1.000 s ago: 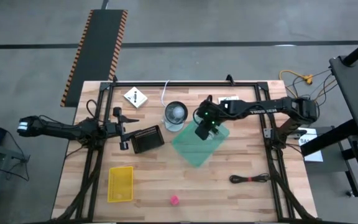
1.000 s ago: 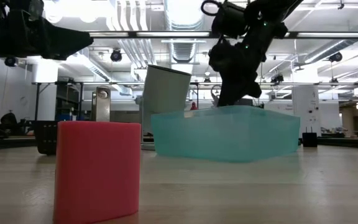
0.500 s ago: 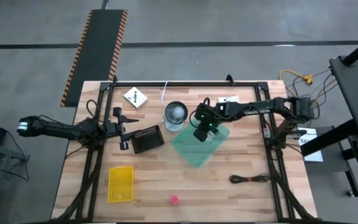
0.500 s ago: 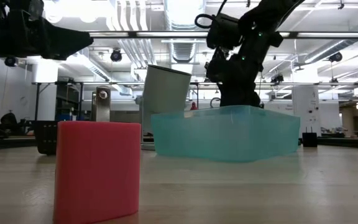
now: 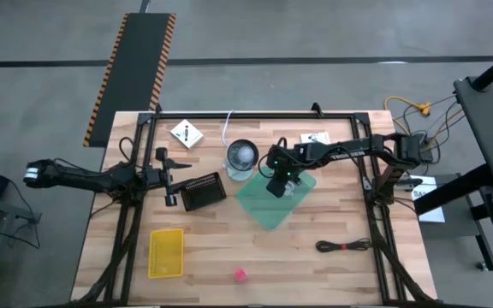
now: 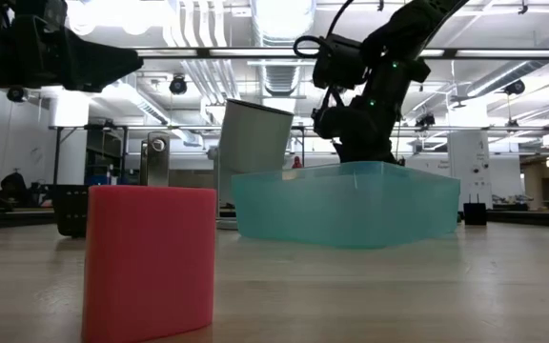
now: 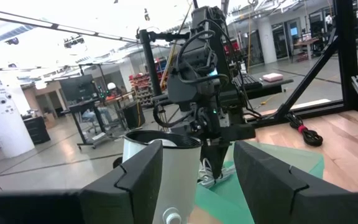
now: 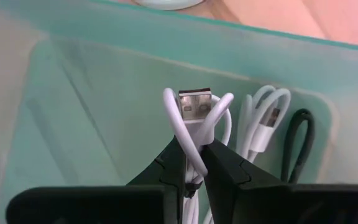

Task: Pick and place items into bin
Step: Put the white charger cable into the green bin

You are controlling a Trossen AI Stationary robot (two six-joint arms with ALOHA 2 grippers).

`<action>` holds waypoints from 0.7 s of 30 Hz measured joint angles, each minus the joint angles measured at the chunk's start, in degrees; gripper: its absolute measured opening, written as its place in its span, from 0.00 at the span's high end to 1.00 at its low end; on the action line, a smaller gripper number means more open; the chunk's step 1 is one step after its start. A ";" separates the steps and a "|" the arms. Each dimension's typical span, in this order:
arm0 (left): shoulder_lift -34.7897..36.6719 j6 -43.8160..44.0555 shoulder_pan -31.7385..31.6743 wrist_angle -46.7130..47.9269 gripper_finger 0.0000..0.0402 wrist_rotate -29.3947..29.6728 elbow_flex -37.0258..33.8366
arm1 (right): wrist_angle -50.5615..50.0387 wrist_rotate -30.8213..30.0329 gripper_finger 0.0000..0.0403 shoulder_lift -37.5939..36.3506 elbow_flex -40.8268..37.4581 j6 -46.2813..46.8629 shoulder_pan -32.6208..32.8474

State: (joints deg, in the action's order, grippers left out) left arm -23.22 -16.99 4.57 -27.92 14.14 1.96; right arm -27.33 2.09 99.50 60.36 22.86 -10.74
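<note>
So your right gripper (image 8: 190, 163) was down over the teal bin (image 5: 264, 208), fingers pinched tight on a white coiled cable (image 8: 194, 121), with its USB plug sticking up just past the fingertips. Right beside that, inside the bin against the far wall, sat another white cable (image 8: 263, 121) and a dark thin loop (image 8: 296, 140), both already dropped in. From above, the gripper sat over the bin's upper part, with the white lamp just to its left.

Your left gripper (image 5: 170, 175) was parked well off from the bin, fingers spread with nothing between them, next to a black basket (image 5: 201, 192).

Still out on the table (image 5: 341, 278): a white square packet (image 5: 186, 133) far off near the back rail, another white packet (image 5: 316, 138) behind the right arm, a dark cable (image 5: 343, 246) toward the front right, the tiny pink object (image 5: 240, 275) at the front, and a yellow basket (image 5: 166, 252).
</note>
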 joint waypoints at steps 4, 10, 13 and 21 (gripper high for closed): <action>0.00 0.00 -0.01 0.10 0.55 0.01 0.00 | -0.06 1.35 0.92 0.00 0.00 -0.01 0.00; 0.00 0.00 -0.01 0.16 0.55 0.00 0.00 | -0.08 1.64 0.92 -0.02 0.02 -0.03 0.00; 0.00 0.00 0.01 0.33 0.55 0.00 0.00 | -0.21 5.41 0.91 -0.02 0.02 -1.58 -0.02; 0.00 0.00 0.00 0.43 0.55 0.00 0.00 | -0.18 5.48 0.78 -0.04 0.02 -2.55 0.26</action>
State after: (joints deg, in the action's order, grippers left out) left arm -23.22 -16.99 4.57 -27.49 14.14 1.96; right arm -27.51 7.57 99.46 60.38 20.32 -10.48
